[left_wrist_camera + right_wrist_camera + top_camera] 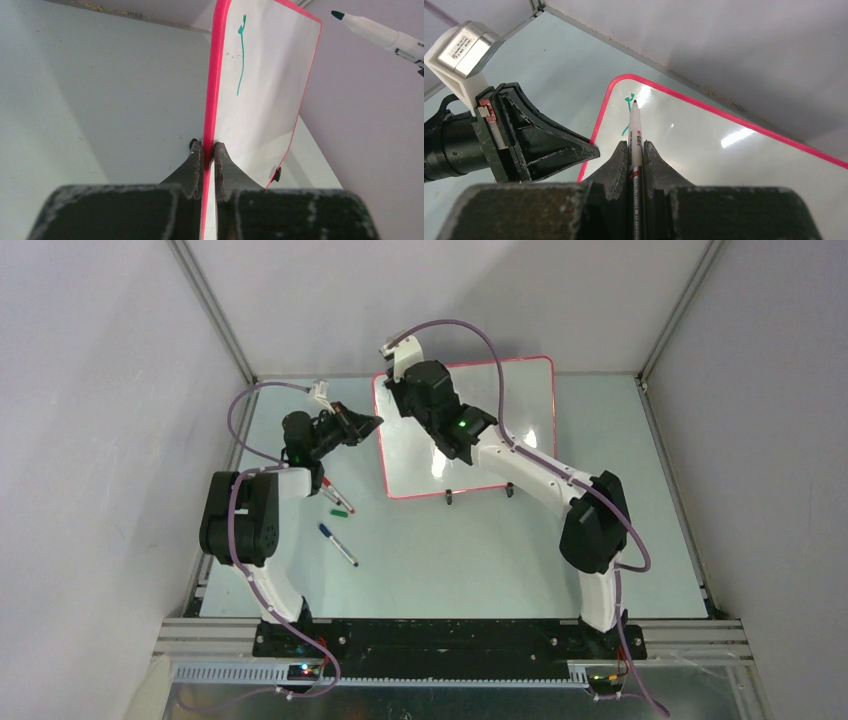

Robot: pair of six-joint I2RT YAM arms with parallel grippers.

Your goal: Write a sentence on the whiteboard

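Bright, even overhead light fills all views. White glare streaks lie on the whiteboard (pixel 736 137); soft shadows fall across the table (pixel 75 115). Near the lens, the right end effector (pixel 636 145) looks blurred.

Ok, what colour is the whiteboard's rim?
The whiteboard's rim is bright pink-red; left wrist view shows it best.

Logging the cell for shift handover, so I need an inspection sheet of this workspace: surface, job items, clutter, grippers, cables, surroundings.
Surface: pale table, no damage seen.
Job's things: whiteboard standing on its feet; sentence only a few green strokes near one corner; green marker uncapped.
Clutter: loose markers beside the left arm.
Grippers: left gripper shut on the whiteboard's edge; right gripper shut on the green marker.
Cables: purple cables loop free over both arms.
Surroundings: grey walls, metal frame rails.
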